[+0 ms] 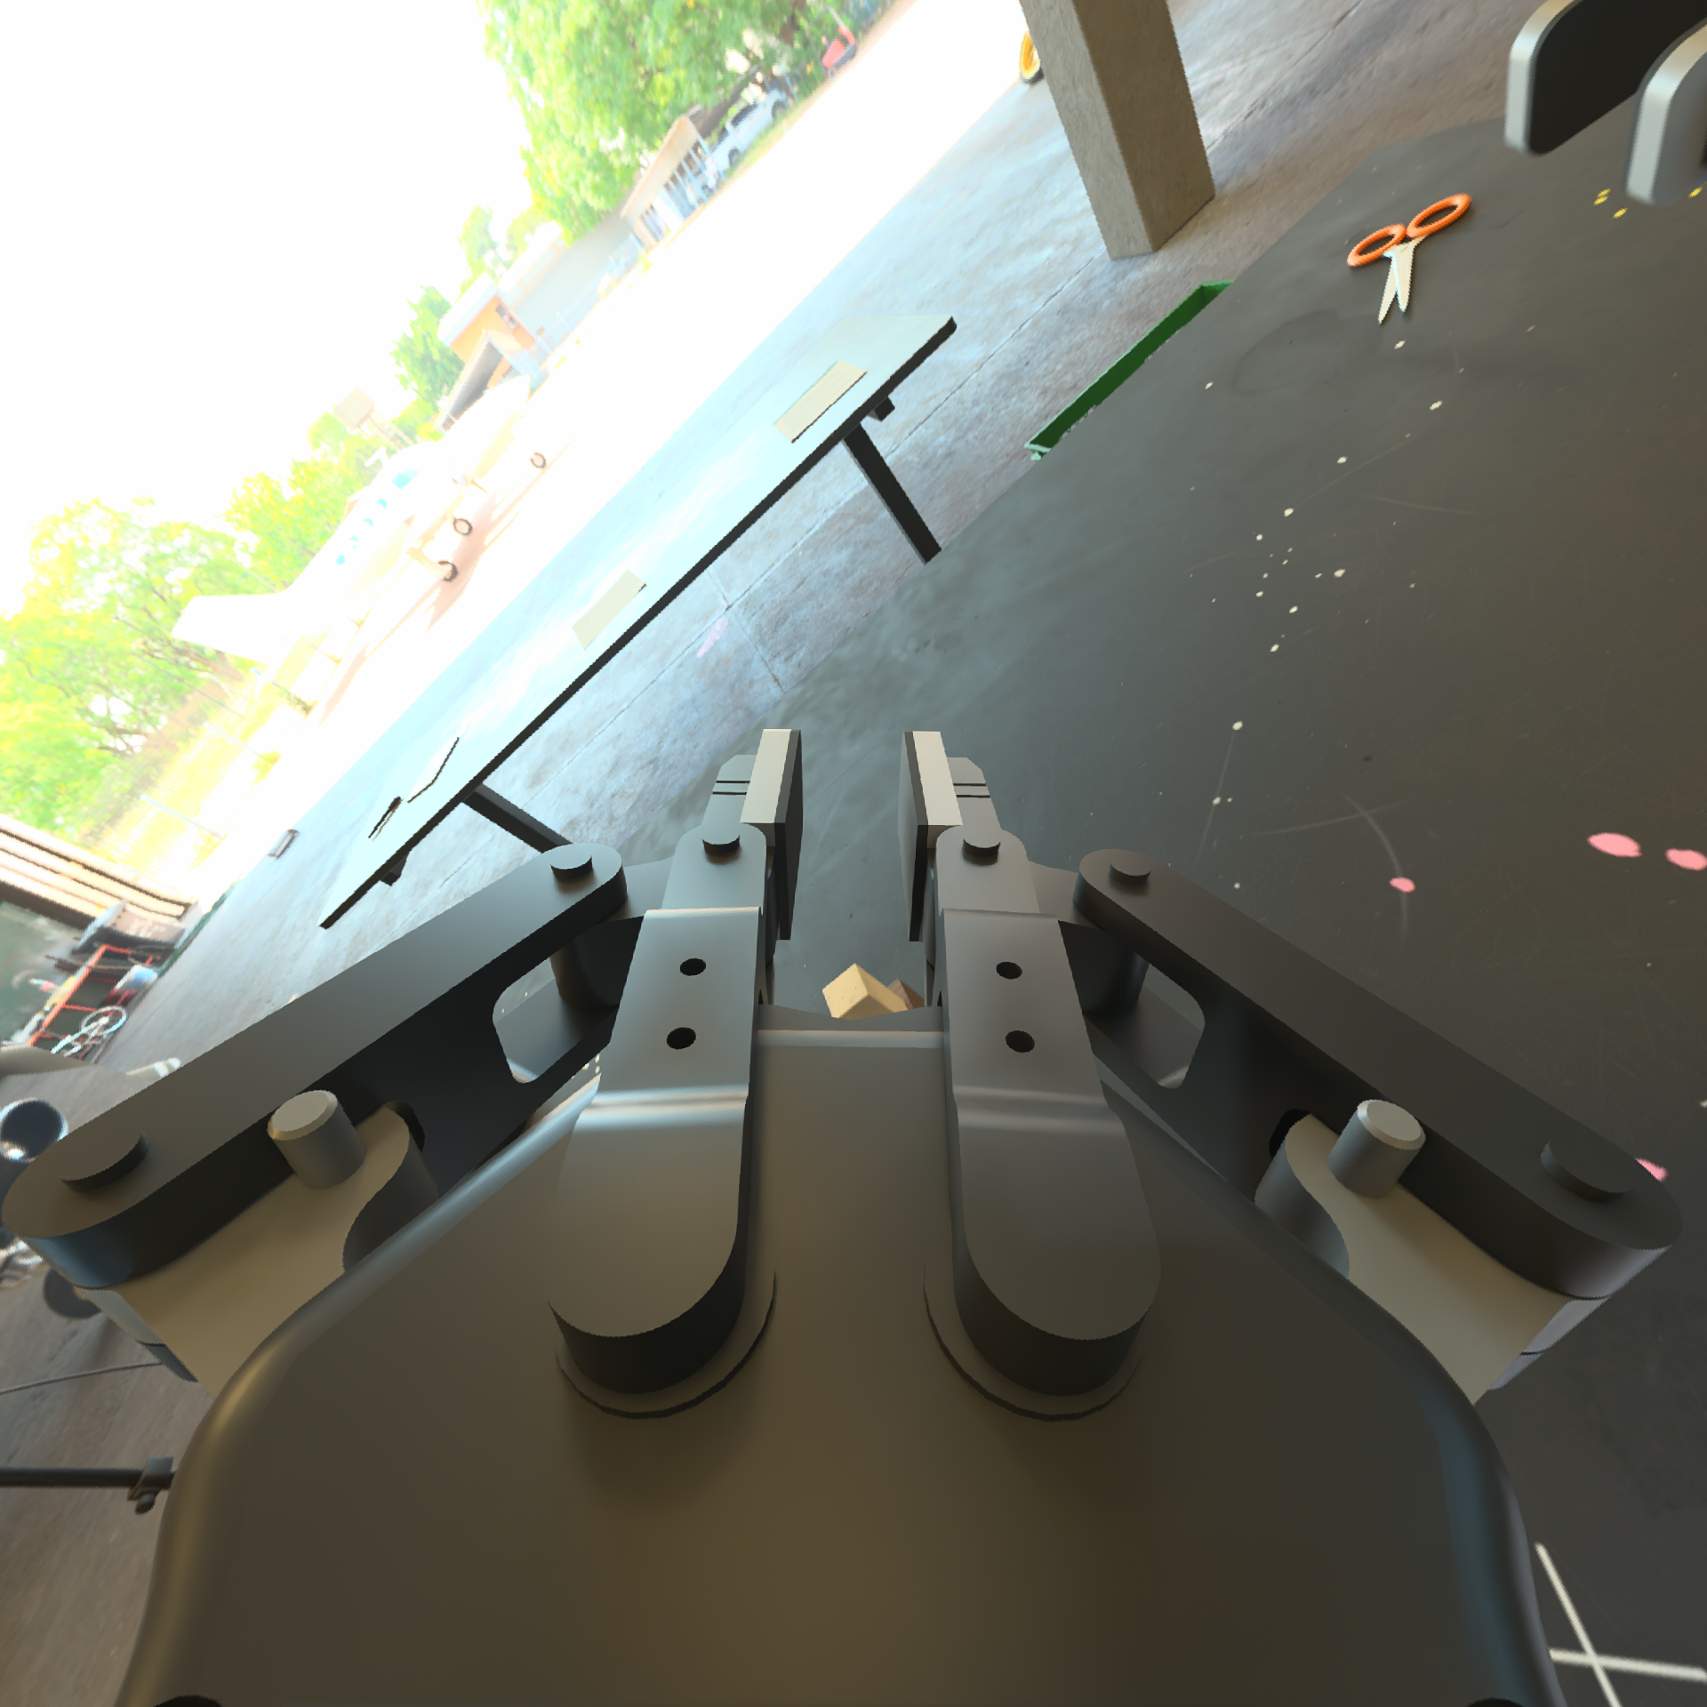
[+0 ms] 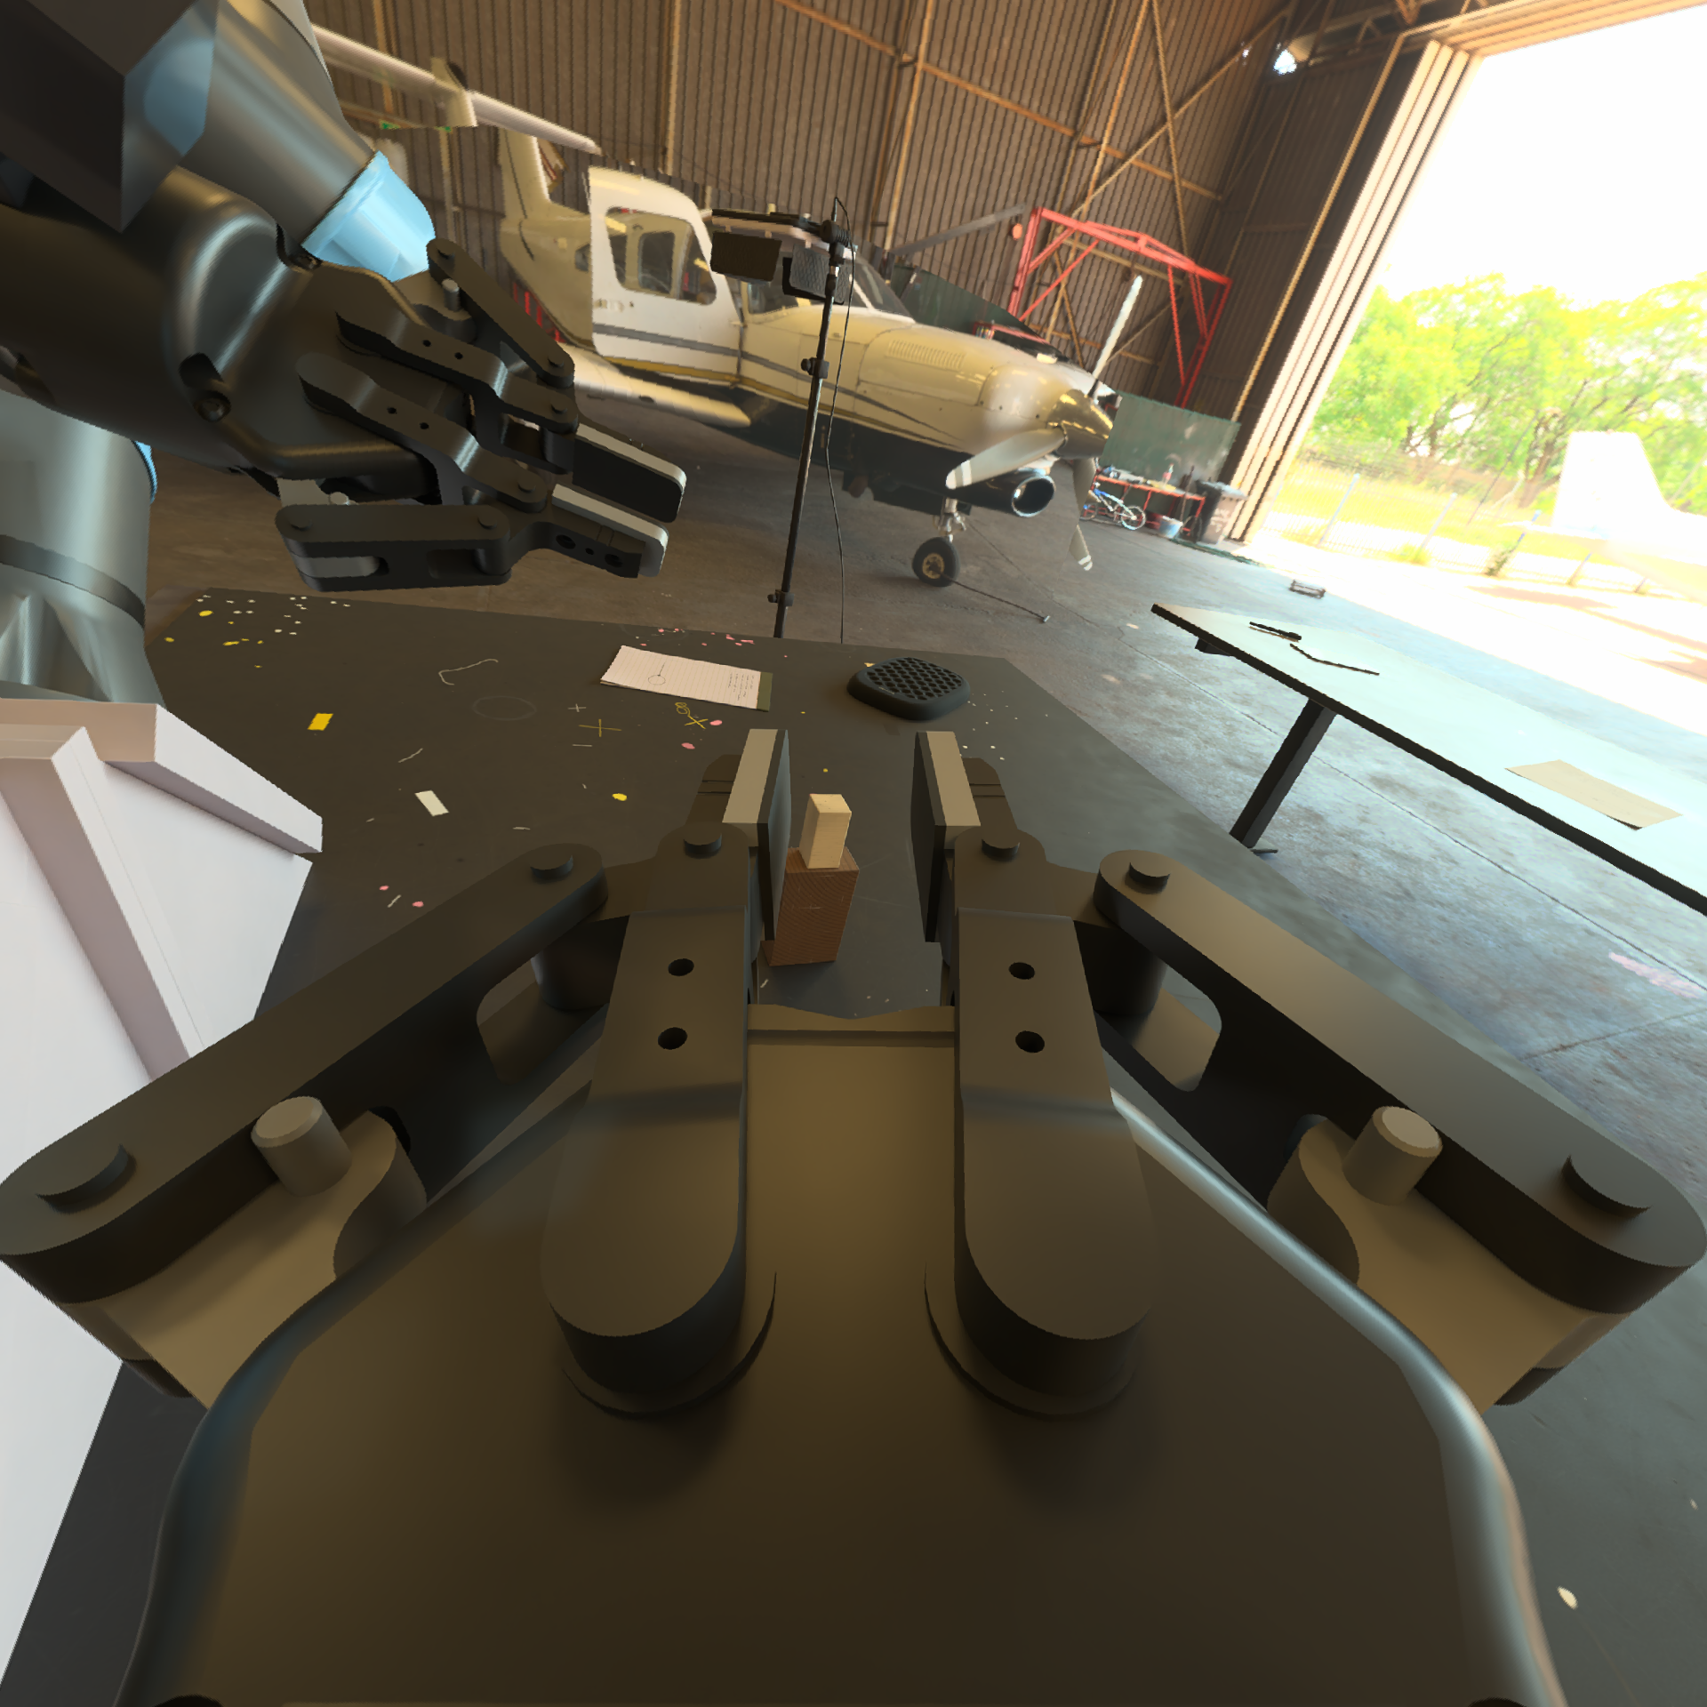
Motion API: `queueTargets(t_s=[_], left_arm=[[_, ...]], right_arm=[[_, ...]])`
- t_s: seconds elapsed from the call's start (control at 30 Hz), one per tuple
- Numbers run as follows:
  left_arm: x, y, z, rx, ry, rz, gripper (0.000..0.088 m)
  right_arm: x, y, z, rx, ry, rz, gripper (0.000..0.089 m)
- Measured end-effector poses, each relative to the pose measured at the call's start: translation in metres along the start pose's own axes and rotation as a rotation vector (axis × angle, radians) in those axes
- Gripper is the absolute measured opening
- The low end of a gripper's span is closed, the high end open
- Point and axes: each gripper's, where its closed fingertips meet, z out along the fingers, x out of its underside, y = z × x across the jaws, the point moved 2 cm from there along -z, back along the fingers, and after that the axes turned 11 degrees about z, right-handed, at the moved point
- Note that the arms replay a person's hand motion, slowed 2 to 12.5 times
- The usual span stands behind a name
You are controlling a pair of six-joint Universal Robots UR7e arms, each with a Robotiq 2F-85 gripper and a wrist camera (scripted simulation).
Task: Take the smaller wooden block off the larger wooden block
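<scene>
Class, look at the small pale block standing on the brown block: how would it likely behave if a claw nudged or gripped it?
The small block stands tall and narrow on the brown block, so a sideways nudge would probably tip it. Its flat faces look rigid, likely giving the right claw a firm grip. It is probably light for its size.

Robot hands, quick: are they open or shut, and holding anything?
Left gripper: open, fingers apart, holding nothing.
Right gripper: open, holding nothing; the small pale wooden block on the larger brown wooden block shows between its fingers, untouched.
</scene>
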Motion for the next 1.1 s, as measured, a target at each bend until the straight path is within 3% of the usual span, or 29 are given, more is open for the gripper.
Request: queueTargets(t_s=[0.67,1.1], left_arm=[[0.063,0.007,0.004,0.098,0.2,-0.057,0.0194],[0.105,-0.004,0.023,0.194,0.331,-0.165,0.0249]], right_arm=[[0.007,-0.004,0.002,-0.007,0.023,0.015,0.0241],[0.014,-0.003,0.007,-0.024,0.054,0.028,0.0254]])
